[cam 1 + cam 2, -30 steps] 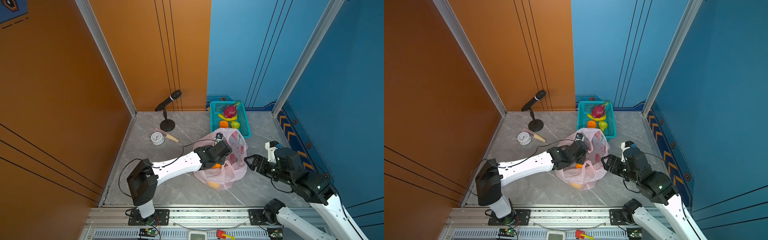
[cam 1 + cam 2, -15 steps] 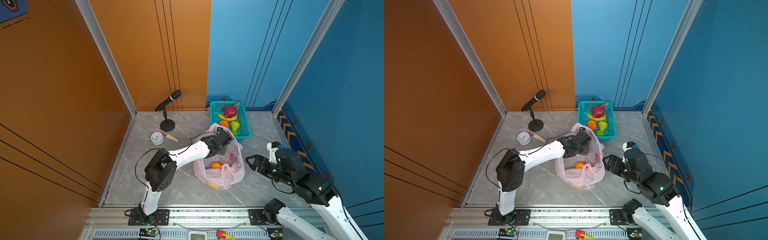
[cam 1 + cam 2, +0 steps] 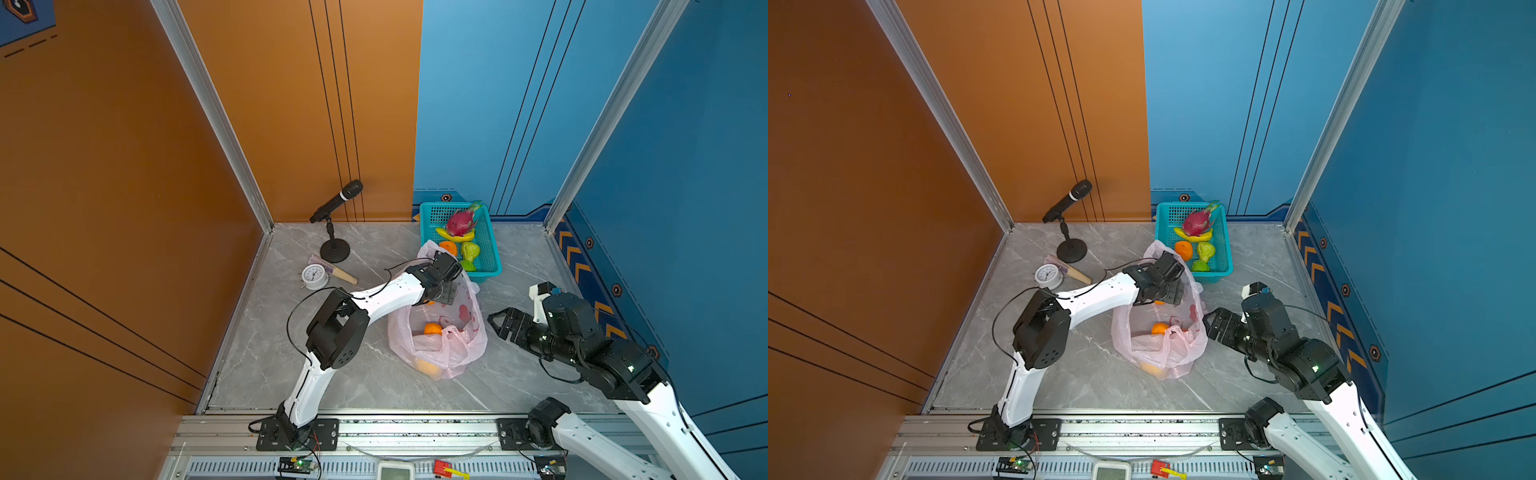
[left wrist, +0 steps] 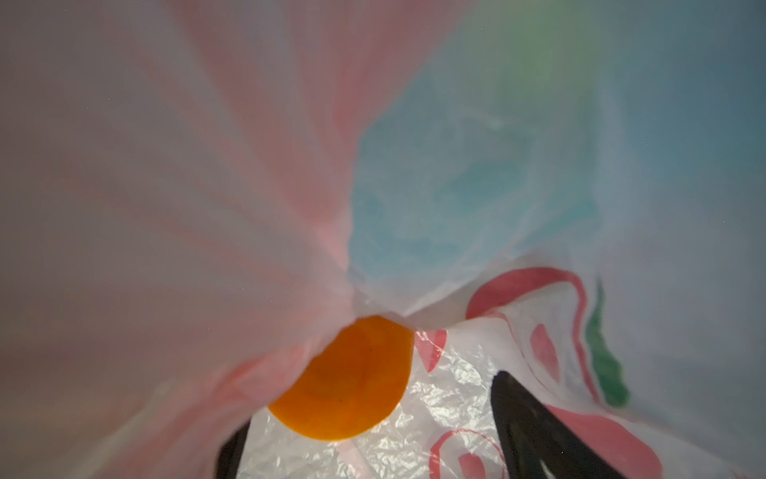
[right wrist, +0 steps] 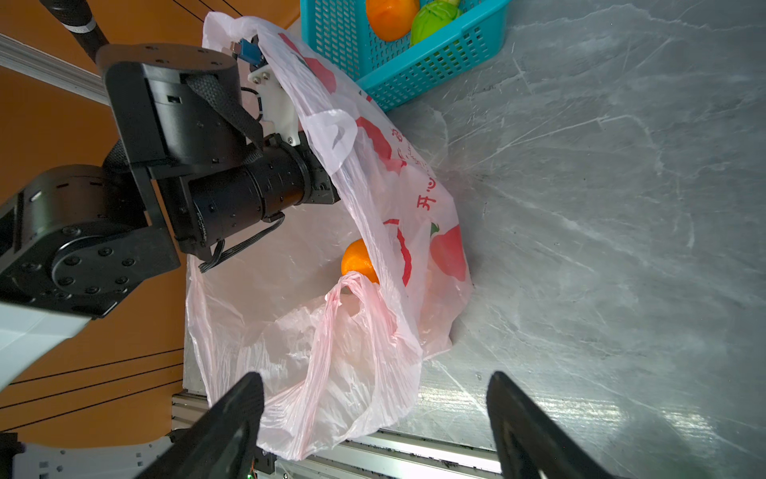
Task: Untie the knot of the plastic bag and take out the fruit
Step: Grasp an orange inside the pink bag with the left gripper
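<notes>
plastic bag (image 3: pixel 436 345) looking thin, translucent, crinkled film, catching soft sheen; tangerine (image 4: pixel 344 381) showing matt, smooth skin; basket (image 3: pixel 487 272) appearing rigid perforated plastic, slightly glossy; tabletop (image 3: pixel 365 382) shining as polished marble-look slab; front rail (image 3: pixel 415 428) gleaming like brushed metal; left arm shell (image 3: pixel 390 291) showing smooth white plastic

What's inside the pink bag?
An orange sits in the open mouth. A second orange shows through the plastic at the bottom. A third orange is by the left gripper's open fingers. The bag's crumpled folds hide anything else.
</notes>
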